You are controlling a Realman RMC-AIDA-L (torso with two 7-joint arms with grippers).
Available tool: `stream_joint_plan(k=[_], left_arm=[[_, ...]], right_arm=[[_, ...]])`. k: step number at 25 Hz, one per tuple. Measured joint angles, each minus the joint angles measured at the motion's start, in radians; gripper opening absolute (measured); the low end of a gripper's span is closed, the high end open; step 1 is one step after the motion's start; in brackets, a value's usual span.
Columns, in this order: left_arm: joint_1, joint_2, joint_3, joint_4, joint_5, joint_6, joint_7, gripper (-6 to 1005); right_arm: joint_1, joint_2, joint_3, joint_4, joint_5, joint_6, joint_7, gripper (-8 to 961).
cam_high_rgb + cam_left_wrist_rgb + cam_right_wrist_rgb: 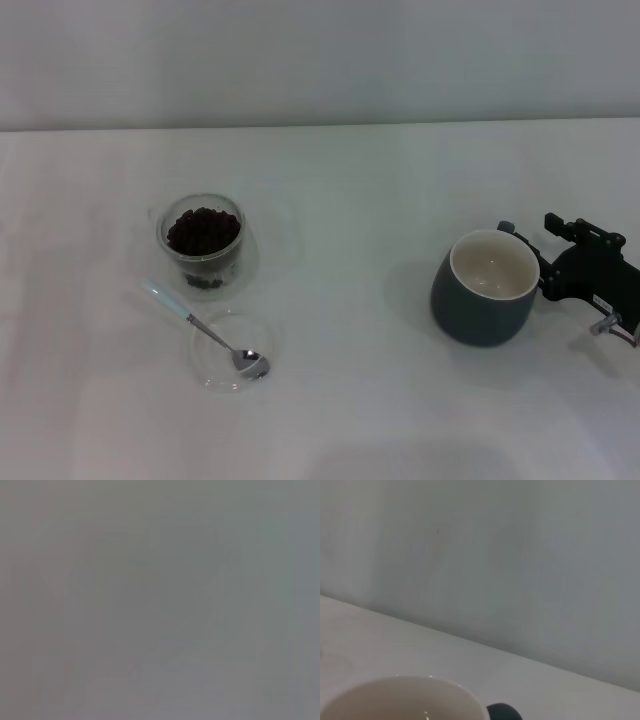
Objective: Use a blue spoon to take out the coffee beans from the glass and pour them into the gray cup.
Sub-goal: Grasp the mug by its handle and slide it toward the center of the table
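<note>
Head view shows the task barely begun, by my reading. The small clear double-walled glass tumbler [202, 245] sits at about 9 o'clock from table centre, with the heap of dark brown coffee beans [203, 231] inside it, apparently undisturbed. The teaspoon with shiny metal bowl and pale blue handle [200, 327] lies untouched just toward 6 o'clock of the tumbler, its bowl resting in a flat clear round glass dish [228, 352], handle pointing out to approx 10 o'clock.

The squat dark blue-gray mug with cream-white inside [487, 288] stands well apart at 3 o'clock; no beans show in it in either the head or right wrist view [400, 700].

The black right gripper [585, 275] is at the mug's 3 o'clock side, right up against where the handle is (handle itself is partly hidden). Whether its jaws are closed on the handle or just beside it, I cannot tell. The left gripper isn't in the head view, and the left wrist view is a blank gray field, so nothing can be said of it.

Left to do, as I judge: pick up the spoon, scoop beans, carry across the white table [340, 420], tip into the mug, i.e. everything.
</note>
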Motion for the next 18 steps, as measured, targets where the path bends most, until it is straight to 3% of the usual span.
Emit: stream_joint_plan(k=[18], left_arm=[[-0.001,-0.002,0.001,-0.002,0.0,0.002,-0.002,830]], right_arm=[[-0.003,0.004,-0.021,0.005,0.013,-0.039,0.107,532]])
